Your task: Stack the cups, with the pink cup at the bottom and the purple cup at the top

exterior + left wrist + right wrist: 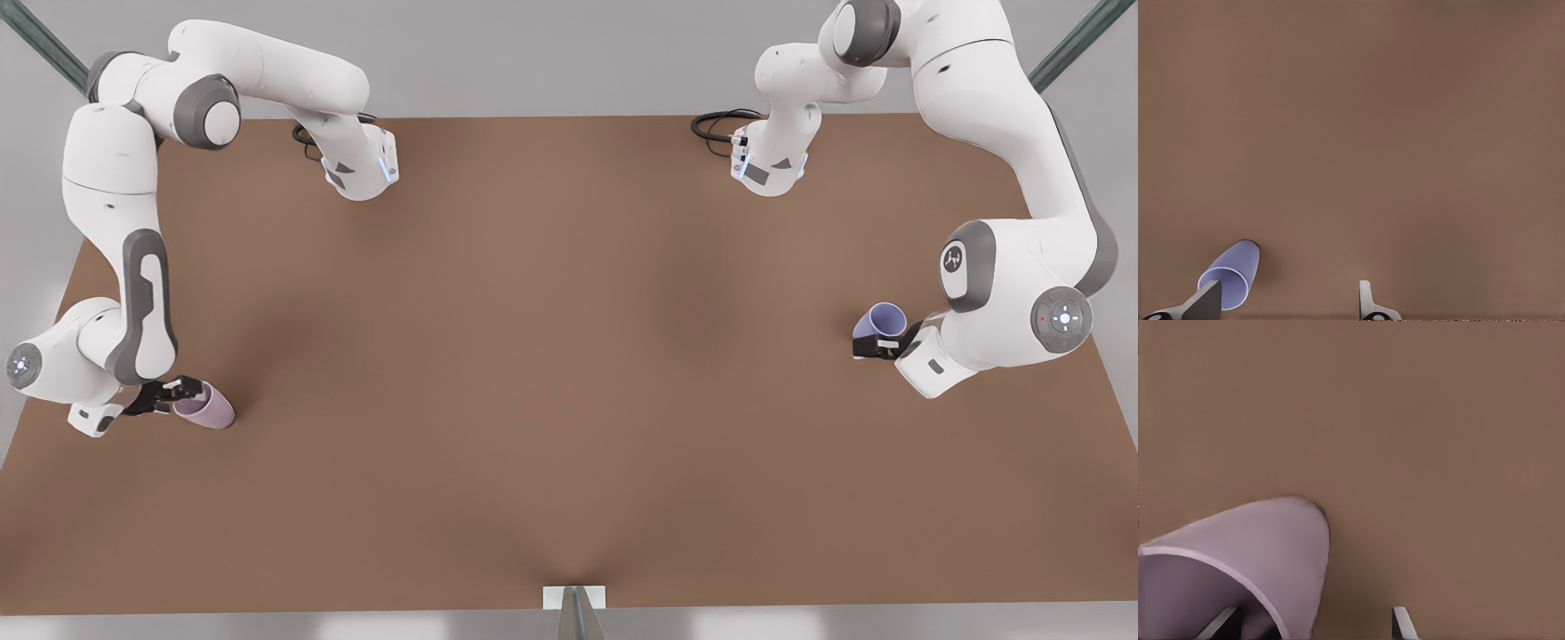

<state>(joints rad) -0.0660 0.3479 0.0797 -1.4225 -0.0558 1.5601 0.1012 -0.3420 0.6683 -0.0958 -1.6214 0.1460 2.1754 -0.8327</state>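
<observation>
The left hand (876, 345) sits low at the front view's right, its arm folded down from the far corner. One finger (1205, 301) hovers above the purple cup (880, 322), the other stands apart outside. The right hand (173, 396) is low at the front view's left, likewise spread, one finger (1225, 621) inside the pink cup (206, 408).

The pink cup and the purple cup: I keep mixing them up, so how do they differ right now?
The pink cup is dusty mauve and sits at the front view's left, at the right pincer. The purple cup is bluish lavender and sits at the front view's right, at the left pincer. Only the right pincer has one finger inside its cup's mouth. Both are plain tapered handleless cups of like size, upright, far apart.
</observation>
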